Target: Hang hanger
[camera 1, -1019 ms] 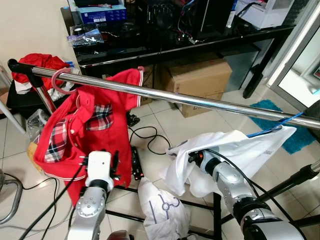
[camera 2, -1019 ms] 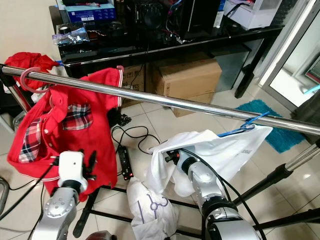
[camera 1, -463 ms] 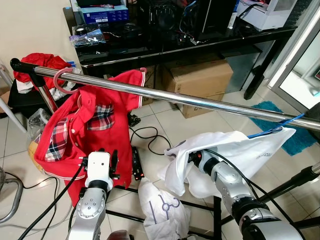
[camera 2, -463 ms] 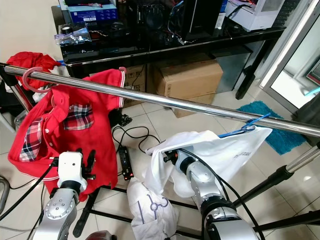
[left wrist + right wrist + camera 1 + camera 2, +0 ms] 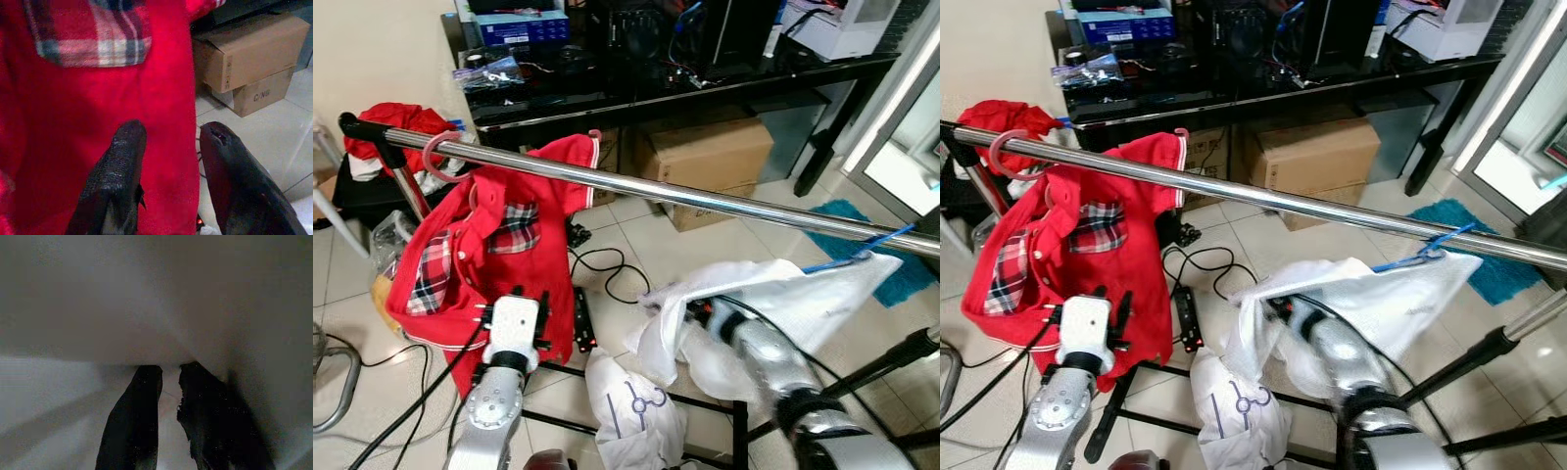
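The lower cardboard box [image 5: 261,90] in the left wrist view carries dark printed letters on its side that read roughly "C/NB"; the print is small and slightly blurred, so the exact letters are uncertain. The white garment [image 5: 822,304] hanging from the rail bears a short line of grey print near its right side, too small to read. The blue box [image 5: 517,25] on the black table has white lettering along its edge, also too small to make out
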Robot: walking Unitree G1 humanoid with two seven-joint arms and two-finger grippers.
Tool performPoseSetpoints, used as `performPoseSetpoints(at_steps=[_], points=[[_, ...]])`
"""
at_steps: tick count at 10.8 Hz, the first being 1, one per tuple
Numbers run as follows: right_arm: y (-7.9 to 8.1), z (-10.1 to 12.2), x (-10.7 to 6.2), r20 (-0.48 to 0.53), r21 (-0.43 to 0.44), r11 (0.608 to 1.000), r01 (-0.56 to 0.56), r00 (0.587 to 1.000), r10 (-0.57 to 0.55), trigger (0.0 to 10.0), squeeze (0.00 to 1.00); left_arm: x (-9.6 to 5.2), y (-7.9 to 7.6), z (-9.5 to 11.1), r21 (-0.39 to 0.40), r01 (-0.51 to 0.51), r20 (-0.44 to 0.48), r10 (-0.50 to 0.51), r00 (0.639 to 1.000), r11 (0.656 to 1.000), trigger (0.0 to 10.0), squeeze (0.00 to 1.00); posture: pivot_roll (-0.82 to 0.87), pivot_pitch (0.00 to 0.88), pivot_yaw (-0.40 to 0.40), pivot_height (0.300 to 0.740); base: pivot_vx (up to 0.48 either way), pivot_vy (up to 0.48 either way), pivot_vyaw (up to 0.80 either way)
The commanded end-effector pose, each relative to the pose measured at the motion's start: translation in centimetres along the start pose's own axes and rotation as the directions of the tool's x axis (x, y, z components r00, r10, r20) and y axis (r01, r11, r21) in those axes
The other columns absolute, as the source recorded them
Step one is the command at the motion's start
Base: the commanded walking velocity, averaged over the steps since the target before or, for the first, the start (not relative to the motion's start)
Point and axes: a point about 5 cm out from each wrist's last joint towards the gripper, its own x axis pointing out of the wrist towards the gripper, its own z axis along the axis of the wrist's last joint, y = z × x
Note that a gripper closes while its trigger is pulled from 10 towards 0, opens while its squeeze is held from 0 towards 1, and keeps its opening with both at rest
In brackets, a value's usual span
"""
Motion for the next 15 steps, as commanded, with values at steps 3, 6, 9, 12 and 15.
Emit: performPoseSetpoints(at_steps=[3, 6, 9, 12, 15], points=[[-1.0, -1.9, -2.2, -0.114, -0.090, 0.986, -0.142, 0.985, 0.131, 10.0, 0.00, 0.3, -1.3, -0.1, 0.033, 0.061, 0.009, -0.061, 0.998, 0.998, 10.0, 0.00, 0.12, 0.023, -0.066, 0.740, 0.000, 0.000, 0.00], [-3.0, -1.3, -2.8, -0.070, -0.047, 0.999, -0.009, 0.998, 0.006, 10.0, 0.00, 0.3, -1.2, -0.1, 0.036, 0.064, 0.015, -0.064, 0.998, 0.997, 10.0, 0.00, 0.11, 0.012, -0.055, 0.740, 0.000, 0.000, 0.00], [-4.3, -2.5, -4.7, -0.082, -0.017, 0.999, 0.050, 0.995, -0.051, 10.0, 0.00, 0.6, -1.4, -0.2, 0.051, 0.098, 0.010, -0.099, 0.995, 0.994, 10.0, 0.00, 0.07, 0.018, -0.023, 0.740, 0.000, 0.000, 0.00], [-4.6, -2.0, -6.1, 0.037, 0.048, 0.999, -0.018, 0.999, 0.016, 10.0, 0.00, 0.8, -2.1, -0.3, -0.095, 0.149, 0.020, -0.148, 0.989, 0.984, 10.0, 0.00, 0.04, 0.029, -0.019, 0.740, 0.000, 0.000, 0.00], [-2.8, -5.6, -6.7, -0.159, 0.121, 0.987, -0.109, 0.979, 0.128, 10.0, 0.00, -1.8, -3.1, -7.3, -0.195, 0.201, -0.301, -0.253, 0.919, 0.960, 10.0, 0.00, 0.04, 0.023, -0.030, 0.740, 0.000, 0.000, 0.00]])
